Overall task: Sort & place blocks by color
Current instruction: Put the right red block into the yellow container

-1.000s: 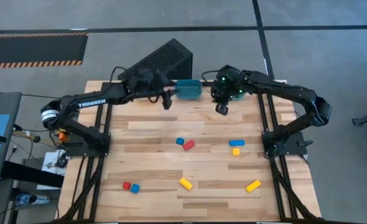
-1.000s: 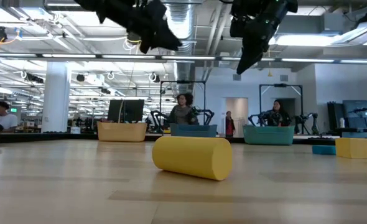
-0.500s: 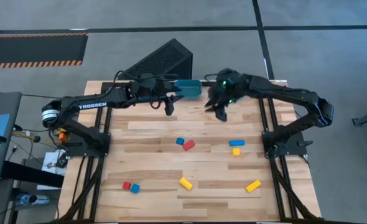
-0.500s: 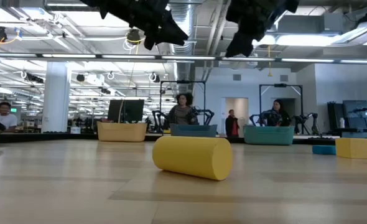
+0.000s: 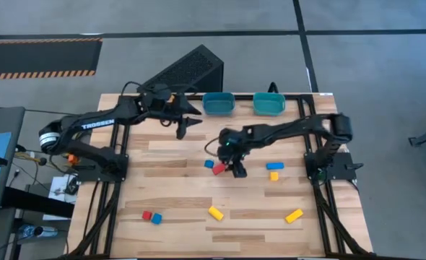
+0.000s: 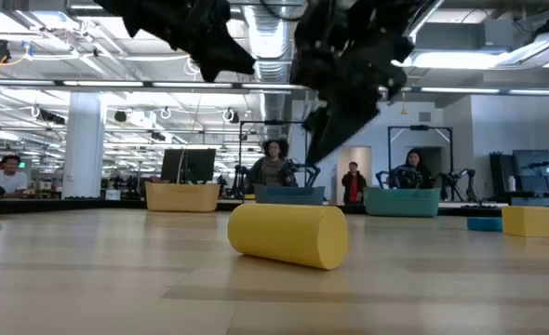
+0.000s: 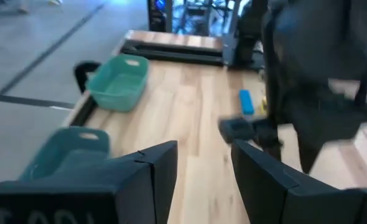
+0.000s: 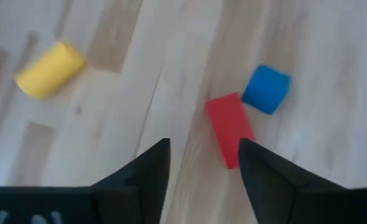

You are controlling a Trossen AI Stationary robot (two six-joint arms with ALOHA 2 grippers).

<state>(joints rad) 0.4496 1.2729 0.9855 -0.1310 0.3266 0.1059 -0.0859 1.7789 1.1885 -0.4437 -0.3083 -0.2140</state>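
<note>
High view: right gripper [image 5: 238,169], fingers parted and empty, hangs mid-table over the red block [image 5: 219,168] beside the blue block [image 5: 209,164]; centre the fingers across the red block's narrow sides before closing

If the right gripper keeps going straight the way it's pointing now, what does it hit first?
Most likely the red block. The right gripper, fingers open, points down at the table, with the block just ahead of one fingertip and the blue block beyond. Depth is unclear, so it may meet bare table first.
</note>
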